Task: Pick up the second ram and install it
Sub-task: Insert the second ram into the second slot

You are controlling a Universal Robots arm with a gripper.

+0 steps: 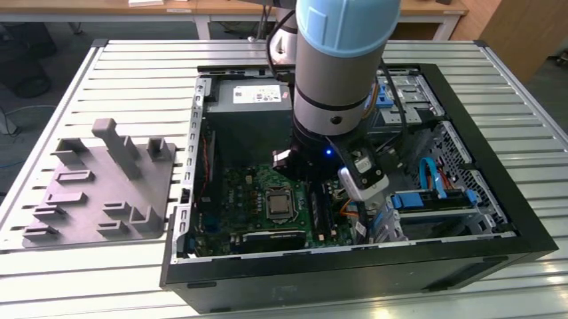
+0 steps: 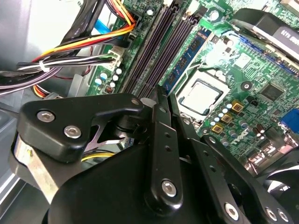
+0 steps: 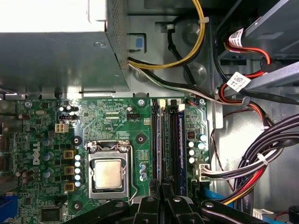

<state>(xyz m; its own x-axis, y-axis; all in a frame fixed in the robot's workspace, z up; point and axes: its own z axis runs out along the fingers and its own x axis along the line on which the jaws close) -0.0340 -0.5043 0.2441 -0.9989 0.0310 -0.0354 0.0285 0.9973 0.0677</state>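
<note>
The gripper (image 2: 163, 93) has its jaws closed edge-to-edge on the second ram (image 2: 162, 91), a slim dark strip barely showing between the tips. Directly beyond the jaws run the dark memory slots (image 3: 164, 140) of the motherboard (image 3: 117, 121). Seating it well likely calls for keeping the stick parallel to its slot and pressing straight. The processor socket (image 3: 108, 173) sits beside the slots.

- A slatted metal bench (image 1: 116, 56) carries everything.
- An open computer case (image 1: 497, 199) lies on it.
- A gray moulded tray (image 1: 98, 193) sits beside the case, toward the exterior view's left.
</note>
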